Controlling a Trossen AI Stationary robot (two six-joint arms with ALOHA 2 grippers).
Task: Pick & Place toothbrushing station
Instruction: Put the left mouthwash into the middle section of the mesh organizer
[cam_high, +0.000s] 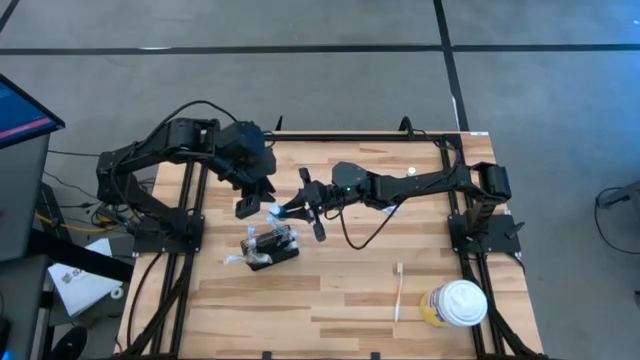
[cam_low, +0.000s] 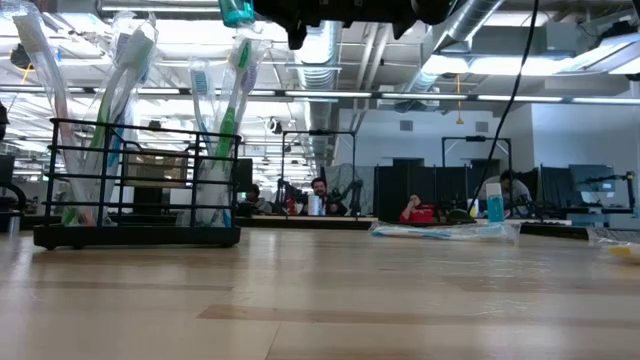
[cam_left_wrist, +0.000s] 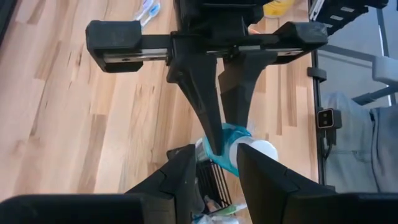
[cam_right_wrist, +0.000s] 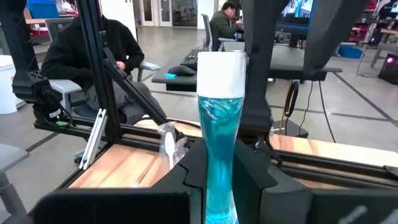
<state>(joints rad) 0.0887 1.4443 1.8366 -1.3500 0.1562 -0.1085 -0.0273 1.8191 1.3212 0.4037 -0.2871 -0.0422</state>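
1. The right gripper (cam_high: 300, 205) reaches toward the middle of the wooden tabletop (cam_high: 340, 290), just right of the left gripper (cam_high: 256, 203). Its dark fingers (cam_right_wrist: 249, 180) are closed on a teal translucent tube (cam_right_wrist: 219, 155) with a white cylindrical cap (cam_right_wrist: 221, 74), held upright in the right wrist view.
2. In the left wrist view the same tube (cam_left_wrist: 233, 144) sits pinched between the right gripper's tapered black fingertips (cam_left_wrist: 208, 118), cap (cam_left_wrist: 256, 149) toward the camera.
3. The left gripper hangs just beside the tube, over the station; its two wedge-shaped fingers (cam_left_wrist: 177, 180) stand apart with nothing between them.
4. The toothbrushing station (cam_high: 272, 248), a small black wire-frame rectangular holder, stands left of the tabletop's centre, below both grippers in the high view. In the low view its thin bars (cam_low: 135, 180) enclose several upright toothbrushes in clear plastic wrap (cam_low: 225, 110).
5. A loose toothbrush (cam_high: 398, 292) with a pale slim handle lies near the front right of the tabletop.
6. A yellowish cup with a round white lid (cam_high: 455, 304) stands at the front right corner, near the loose toothbrush.
7. The tabletop is light plank wood with visible grain, edged by black metal framing (cam_high: 455, 190).
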